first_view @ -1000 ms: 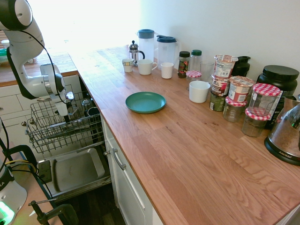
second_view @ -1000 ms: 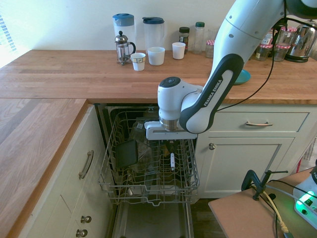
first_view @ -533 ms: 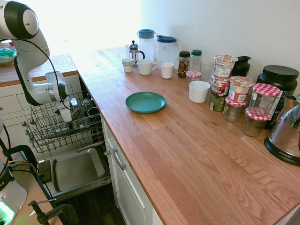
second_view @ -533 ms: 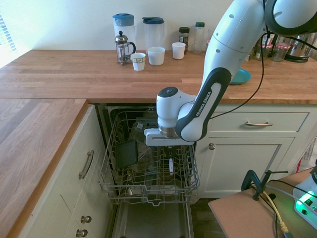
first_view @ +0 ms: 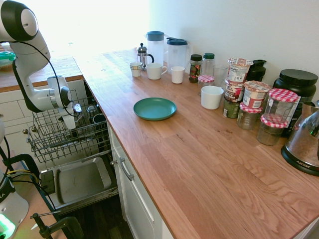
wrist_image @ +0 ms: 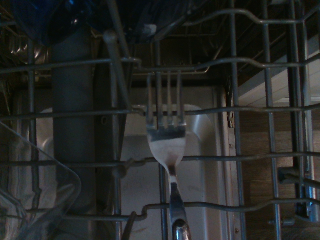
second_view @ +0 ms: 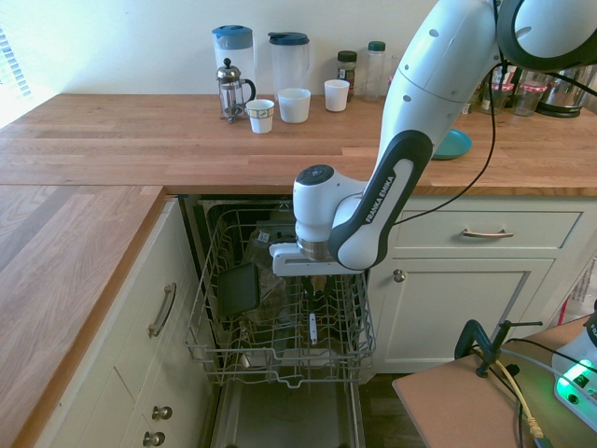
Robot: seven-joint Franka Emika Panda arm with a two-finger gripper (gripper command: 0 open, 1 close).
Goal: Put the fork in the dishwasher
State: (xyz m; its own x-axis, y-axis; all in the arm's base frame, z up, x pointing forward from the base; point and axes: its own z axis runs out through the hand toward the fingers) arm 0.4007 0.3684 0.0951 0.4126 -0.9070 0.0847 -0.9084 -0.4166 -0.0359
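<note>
The dishwasher stands open with its grey wire rack [second_view: 200, 322] pulled out over the lowered steel door panel [first_view: 79, 181]. My gripper [second_view: 314, 297] points straight down into the right half of the rack [first_view: 50, 144], and the arm reaches down to it from the small side table. The silver fork [second_view: 312, 327] hangs upright just below the gripper, among the rack wires. In the wrist view the fork [wrist_image: 166, 145] has its tines poking between the wires towards the door panel. The gripper is opening to let go of it.
A black dish [second_view: 238, 287] and glassware sit in the left part of the rack. The teal plate [first_view: 154, 108] lies on the wooden counter, with cups, jugs and jars behind it. White drawers with metal handles [second_view: 487, 233] flank the dishwasher.
The gripper has shifted slightly across the rack. The fork now sits lower among the wires than it did a second ago.
</note>
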